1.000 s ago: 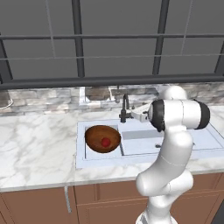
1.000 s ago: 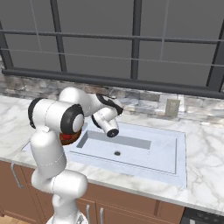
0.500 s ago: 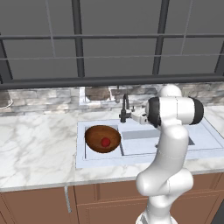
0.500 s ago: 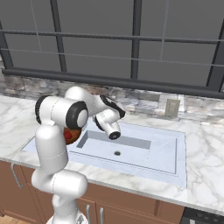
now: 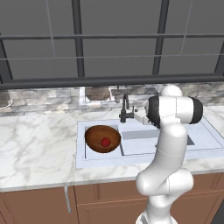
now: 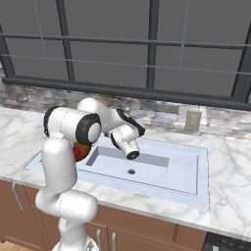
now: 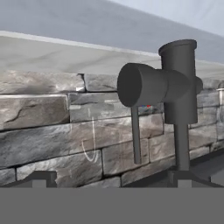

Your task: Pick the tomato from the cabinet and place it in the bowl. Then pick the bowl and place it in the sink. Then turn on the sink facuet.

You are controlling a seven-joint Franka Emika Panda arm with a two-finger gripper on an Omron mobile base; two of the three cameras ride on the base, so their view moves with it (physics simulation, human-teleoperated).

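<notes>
Marble table, and the bowl (image 5: 102,138) with the tomato (image 5: 105,141) already sits in the sink (image 5: 199,148), so we're on the faucet step. End effector (image 7: 111,186) is spread wide and empty right at the sink facuet (image 7: 168,92); next it probably needs to nudge that side lever.

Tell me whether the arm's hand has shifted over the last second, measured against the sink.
Yes. In the right base view the hand has swung rightward, further across the larger basin of the sink, ending nearly above the drain hole. The bowl stayed put.
</notes>
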